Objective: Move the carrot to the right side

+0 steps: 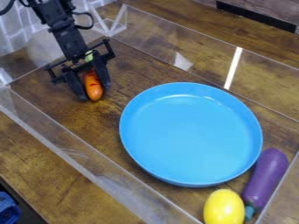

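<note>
In the camera view, our only one, we had the carrot (pixel 93 87) at the upper L of the pic, on the brown table (pixel 65 140), L of the blue plate (pixel 191 135) and apart from it. Our gripper (pixel 93 81) was right over it, w/ the fingers pointing down and one on each side of the carrot. The pincer was narrow, closed in on the carrot; we couldn't tell from this angle if the carrot was lifted at all or just sat on the wood. Its orange body showed btwn and below the fingertips, w/ a bit of green near the top, partly hidden by the black fingers. The arm (pixel 65 19) came in from the top L corner.

The plate was the biggest thing we had, round w/ a raised rim, nr the middle and over to the R. Nothing lay on it. At the lower R we saw the eggplant (pixel 267 178), purple, lying at a slant just beside the plate, and the lemon (pixel 223 207), yellow, nr the bottom edge, below the plate. A bit of green showed btwn those two. We also had a blue thing (pixel 7 208) at the bottom L corner, cut off by the edge, too partial to name.
</note>
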Robot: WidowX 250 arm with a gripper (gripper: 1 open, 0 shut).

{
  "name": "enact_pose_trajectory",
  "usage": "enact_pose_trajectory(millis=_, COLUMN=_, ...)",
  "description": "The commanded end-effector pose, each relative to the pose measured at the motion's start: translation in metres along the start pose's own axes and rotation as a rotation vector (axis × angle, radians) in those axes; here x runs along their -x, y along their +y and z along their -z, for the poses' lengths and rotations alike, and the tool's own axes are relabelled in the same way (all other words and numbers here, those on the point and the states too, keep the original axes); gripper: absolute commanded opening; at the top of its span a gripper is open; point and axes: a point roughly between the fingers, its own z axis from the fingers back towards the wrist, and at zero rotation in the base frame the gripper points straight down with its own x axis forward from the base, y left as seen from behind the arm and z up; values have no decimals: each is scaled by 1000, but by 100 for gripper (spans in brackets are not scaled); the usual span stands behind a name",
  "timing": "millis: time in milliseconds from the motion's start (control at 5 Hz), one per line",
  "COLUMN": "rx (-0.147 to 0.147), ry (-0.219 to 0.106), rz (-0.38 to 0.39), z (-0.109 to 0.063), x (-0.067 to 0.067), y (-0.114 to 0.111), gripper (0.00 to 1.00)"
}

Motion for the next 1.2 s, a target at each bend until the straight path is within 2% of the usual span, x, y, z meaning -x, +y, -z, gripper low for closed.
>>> enact_pose_trajectory(millis=0, rx=18, ry=-30, rz=6, z=-13, x=-4, y=0, gripper=0)
enact_pose_trajectory(millis=1000, rx=43, ry=4, rz=11, z=-13, x=-2, y=-3, gripper=0)
